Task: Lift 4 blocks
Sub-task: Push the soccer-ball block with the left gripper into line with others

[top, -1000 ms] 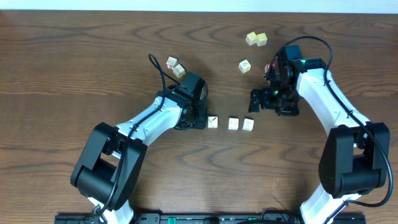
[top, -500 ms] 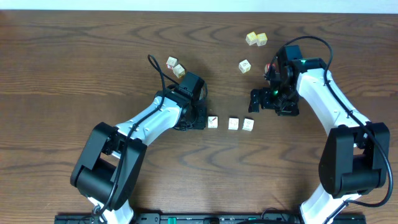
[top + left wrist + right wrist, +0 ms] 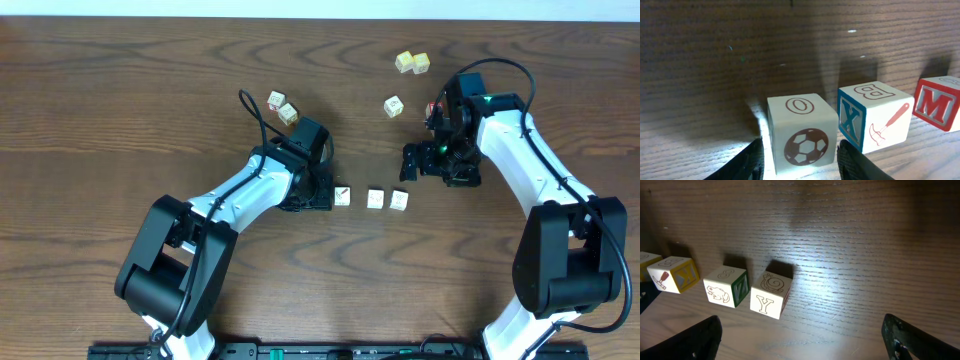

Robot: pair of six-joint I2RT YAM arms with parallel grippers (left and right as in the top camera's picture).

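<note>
Four pale blocks lie in a loose row on the table. The soccer-ball block (image 3: 800,132) rests on the wood between the fingers of my left gripper (image 3: 800,162), which is open with a thin gap on each side. From overhead my left gripper (image 3: 320,192) hides this block. To its right lie the X/B hammer block (image 3: 875,117) (image 3: 342,196), the frog block (image 3: 376,199) (image 3: 726,286) and the Y block (image 3: 399,201) (image 3: 771,296). My right gripper (image 3: 409,162) (image 3: 800,335) hangs wide open and holds nothing, just behind the Y block.
Two loose cubes (image 3: 282,106) lie behind the left arm. A single cube (image 3: 394,105) and a yellowish pair (image 3: 412,62) lie at the back right. Bare wood stretches in front of the row.
The left wrist has shifted only very slightly. The blocks and the right arm stand where they were.
</note>
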